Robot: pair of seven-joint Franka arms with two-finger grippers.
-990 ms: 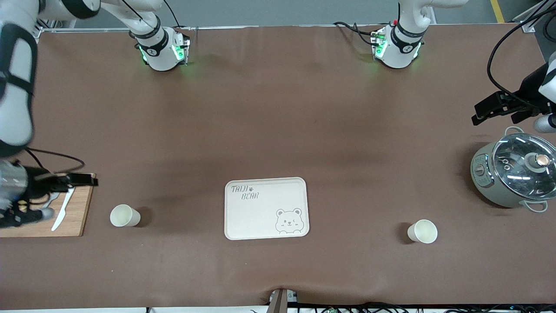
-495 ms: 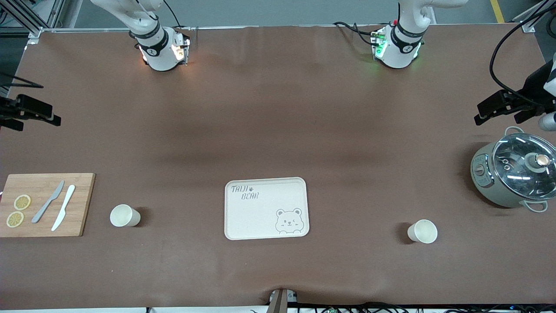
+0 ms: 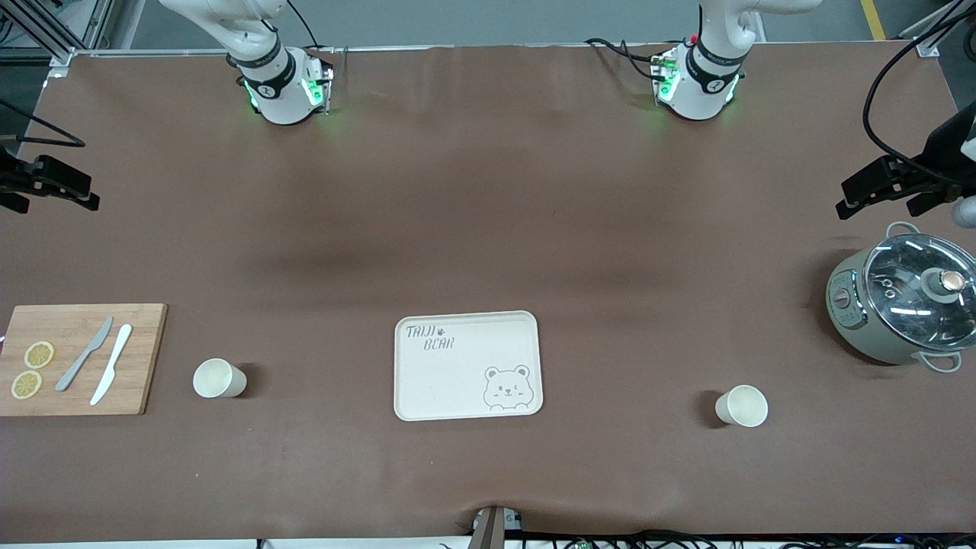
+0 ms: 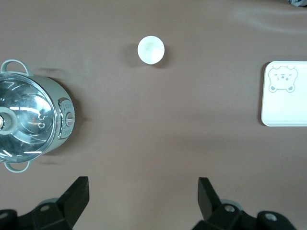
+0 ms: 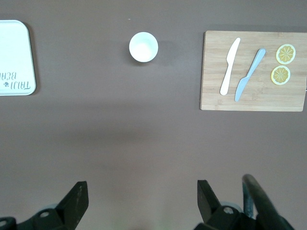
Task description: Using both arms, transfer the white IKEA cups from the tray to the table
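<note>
Two white IKEA cups stand upright on the brown table, one on each side of the bear-printed tray point(image 3: 467, 365). One cup point(image 3: 219, 378) is toward the right arm's end and shows in the right wrist view point(image 5: 143, 47). The other cup point(image 3: 742, 405) is toward the left arm's end and shows in the left wrist view point(image 4: 151, 50). My right gripper point(image 3: 88, 191) point(image 5: 141, 194) is open and empty, high over the table at the right arm's end. My left gripper point(image 3: 845, 200) point(image 4: 143, 191) is open and empty, high over bare table by the pot.
A wooden cutting board point(image 3: 80, 358) with two knives and two lemon slices lies beside the cup at the right arm's end. A grey-green pot with a glass lid point(image 3: 903, 305) stands at the left arm's end. Black cables hang by both grippers.
My right arm has lifted away from over the cutting board to the table's end, uncovering the board. My left gripper has not moved. The cups have not moved.
</note>
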